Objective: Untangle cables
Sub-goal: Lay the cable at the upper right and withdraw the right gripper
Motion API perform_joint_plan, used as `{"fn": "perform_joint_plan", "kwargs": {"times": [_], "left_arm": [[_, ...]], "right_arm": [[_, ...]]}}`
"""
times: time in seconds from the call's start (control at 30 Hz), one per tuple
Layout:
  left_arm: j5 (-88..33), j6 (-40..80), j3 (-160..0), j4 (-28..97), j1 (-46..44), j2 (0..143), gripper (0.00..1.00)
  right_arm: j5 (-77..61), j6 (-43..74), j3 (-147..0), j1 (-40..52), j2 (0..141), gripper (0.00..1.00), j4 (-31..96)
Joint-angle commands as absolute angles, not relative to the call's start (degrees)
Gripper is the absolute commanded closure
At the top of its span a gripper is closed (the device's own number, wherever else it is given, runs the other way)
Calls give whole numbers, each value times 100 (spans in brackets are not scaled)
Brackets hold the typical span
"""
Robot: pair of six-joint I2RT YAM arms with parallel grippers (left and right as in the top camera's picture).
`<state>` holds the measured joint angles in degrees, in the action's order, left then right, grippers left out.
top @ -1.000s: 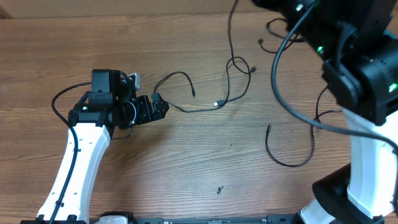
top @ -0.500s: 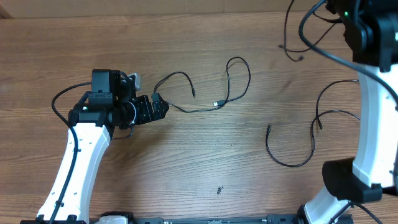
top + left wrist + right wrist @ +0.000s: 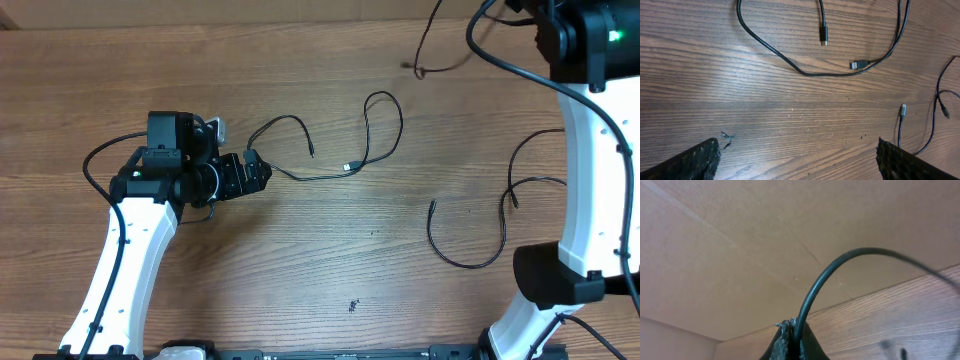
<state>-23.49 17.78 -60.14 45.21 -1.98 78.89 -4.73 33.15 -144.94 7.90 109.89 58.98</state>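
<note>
The wooden table [image 3: 300, 290] fills the overhead view. The left arm [image 3: 120, 260] rises from the near edge on the left and bends at the wrist, so its gripper slants down to the right. The right arm [image 3: 590, 150] stands tall at the right side and reaches up and away toward the far right corner, its wrist lifted high above the wood.

The left gripper [image 3: 262, 172] hangs low with its jaws spread wide and nothing between them; its wrist view shows cables on the wood beyond the two fingers [image 3: 695, 162]. The right gripper [image 3: 792, 342] is clenched on a thin black cable [image 3: 825, 280], which arcs up out of the fingertips. In the overhead view this lifted cable [image 3: 432, 45] dangles at the far edge, its plug end clear of the others.

The other cables lie on the table. One looping cable [image 3: 290, 122] sits just right of the left gripper, with a small dark plug [image 3: 823, 36] and a silver-tipped plug [image 3: 856, 65] near each other. A U-shaped cable [image 3: 465, 262] lies nearer, toward the right, beside another thin cable [image 3: 530, 182] by the right arm.
</note>
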Motion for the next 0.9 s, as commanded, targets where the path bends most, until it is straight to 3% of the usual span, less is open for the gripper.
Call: {"fn": "perform_joint_plan", "kwargs": {"times": [0.0, 0.33, 0.87], "left_arm": [[-2335, 1669, -6047, 4515, -189, 7909, 0], [-2335, 1669, -6047, 4515, -189, 7909, 0], [-2335, 1669, -6047, 4517, -189, 7909, 0]], "right_arm": [[-460, 3253, -14534, 436, 11246, 96, 5841], [-482, 3267, -14532, -1568, 13102, 96, 5946], [-456, 3299, -14527, -3623, 14523, 96, 5741]]}}
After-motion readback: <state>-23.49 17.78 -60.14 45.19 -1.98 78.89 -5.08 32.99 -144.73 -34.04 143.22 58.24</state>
